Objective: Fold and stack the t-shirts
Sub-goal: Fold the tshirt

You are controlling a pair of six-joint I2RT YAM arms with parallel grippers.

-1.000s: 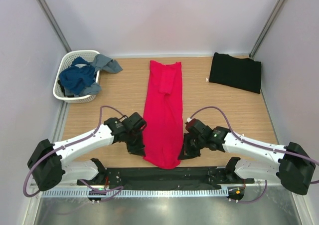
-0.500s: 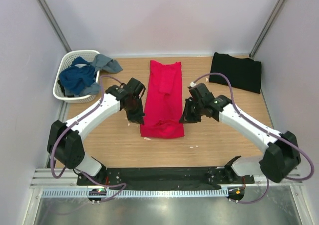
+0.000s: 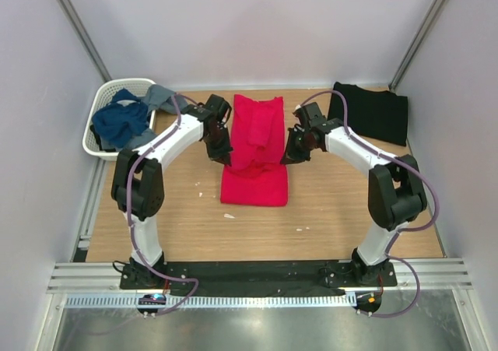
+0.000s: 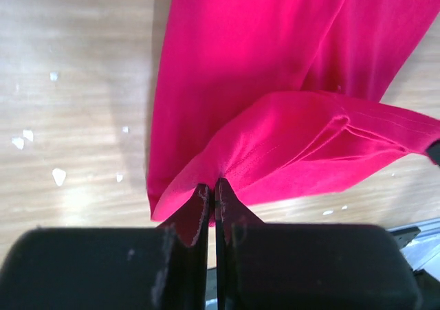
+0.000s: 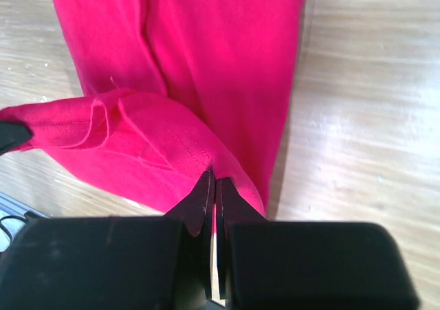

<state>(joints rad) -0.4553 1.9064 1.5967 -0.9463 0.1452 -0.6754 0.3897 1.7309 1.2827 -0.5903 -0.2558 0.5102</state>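
The red t-shirt (image 3: 255,152) lies as a long strip in the middle of the table, its near end lifted and carried over the far part. My left gripper (image 3: 222,154) is shut on the hem's left corner, seen in the left wrist view (image 4: 212,184) with the red cloth (image 4: 275,83) below. My right gripper (image 3: 289,155) is shut on the hem's right corner, seen in the right wrist view (image 5: 212,179) over the red cloth (image 5: 206,62). The black t-shirt (image 3: 367,113) lies folded at the far right.
A white lattice basket (image 3: 106,105) with blue and grey clothes stands at the far left, one grey piece (image 3: 165,98) hanging over its rim. Small white specks lie on the wooden table (image 3: 350,195). Walls close in on three sides.
Both grippers have carried the shirt's near hem away from the arm bases, over the strip toward the far end. The fold line has moved farther back.
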